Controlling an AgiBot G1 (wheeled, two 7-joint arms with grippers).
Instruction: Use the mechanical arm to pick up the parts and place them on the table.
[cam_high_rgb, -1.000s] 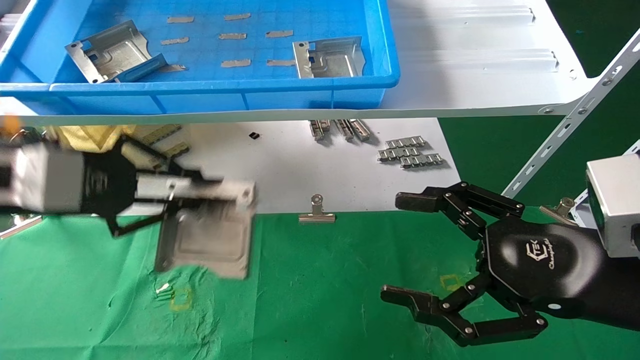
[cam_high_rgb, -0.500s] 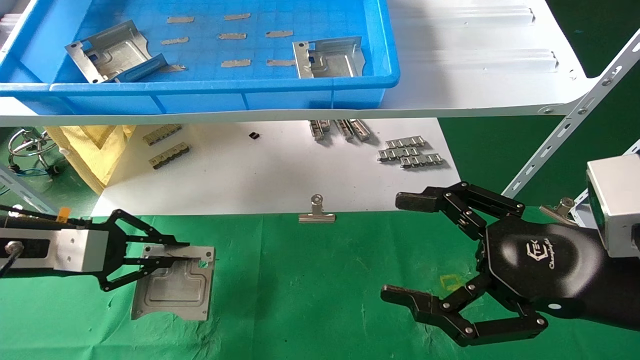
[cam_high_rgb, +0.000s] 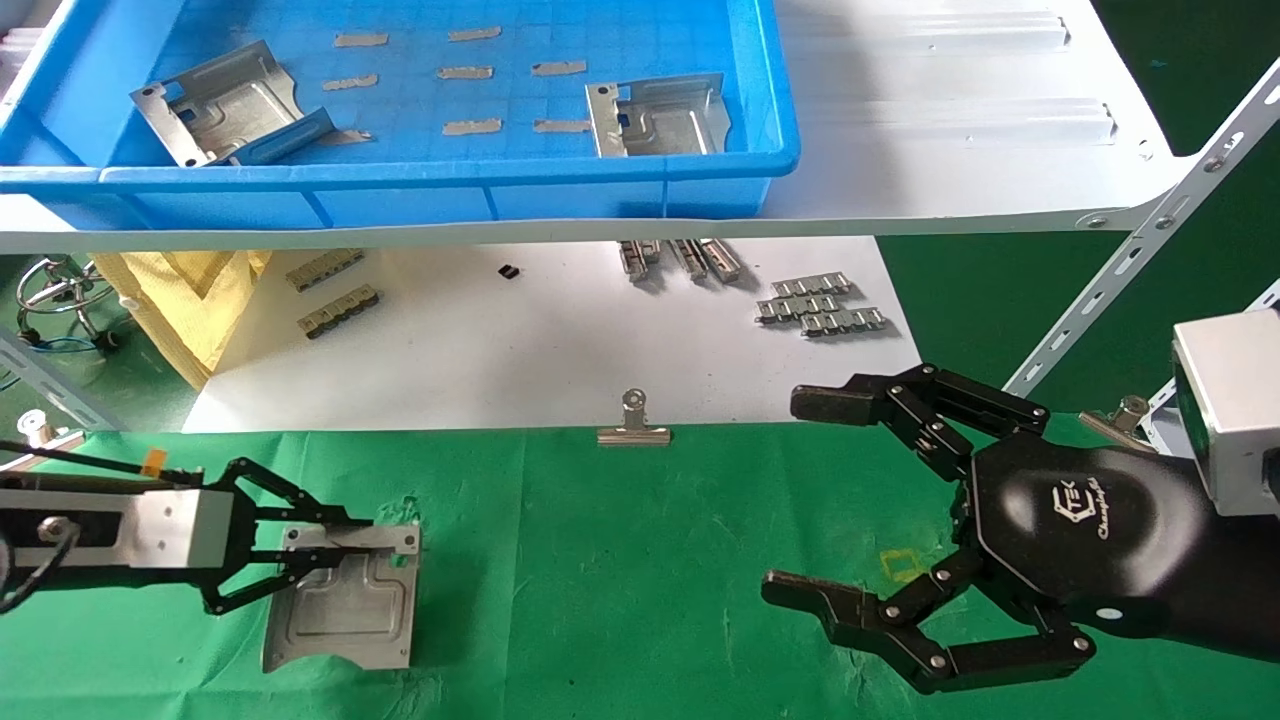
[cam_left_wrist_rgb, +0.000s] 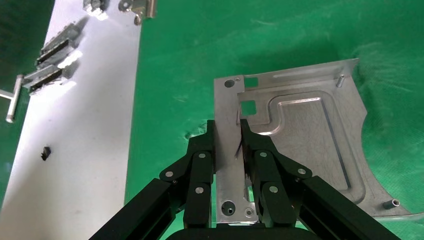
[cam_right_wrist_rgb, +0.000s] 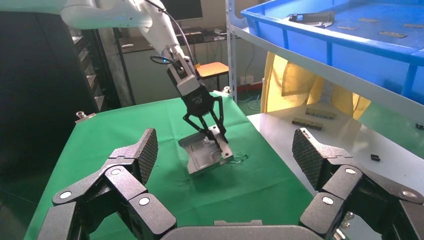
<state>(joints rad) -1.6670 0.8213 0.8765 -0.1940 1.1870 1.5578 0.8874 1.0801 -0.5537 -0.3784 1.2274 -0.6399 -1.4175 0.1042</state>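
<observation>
My left gripper, the mechanical arm at work, is low over the green table at the front left. It is shut on the upright flange of one silver part. In the left wrist view the two fingers clamp that flange, and the part's ribbed plate lies over the cloth. From the right wrist view the part hangs tilted, its low edge at the cloth. Two more parts lie in the blue bin. My right gripper rests open at the front right, holding nothing.
The bin sits on a white shelf with a slanted brace. Below it, a white sheet carries grey connector strips. A binder clip marks the sheet's front edge. A yellow bag hangs at the left.
My left gripper has carried the part down and towards the front left, from mid-air by the white sheet to just over the green cloth. The right arm has not moved.
</observation>
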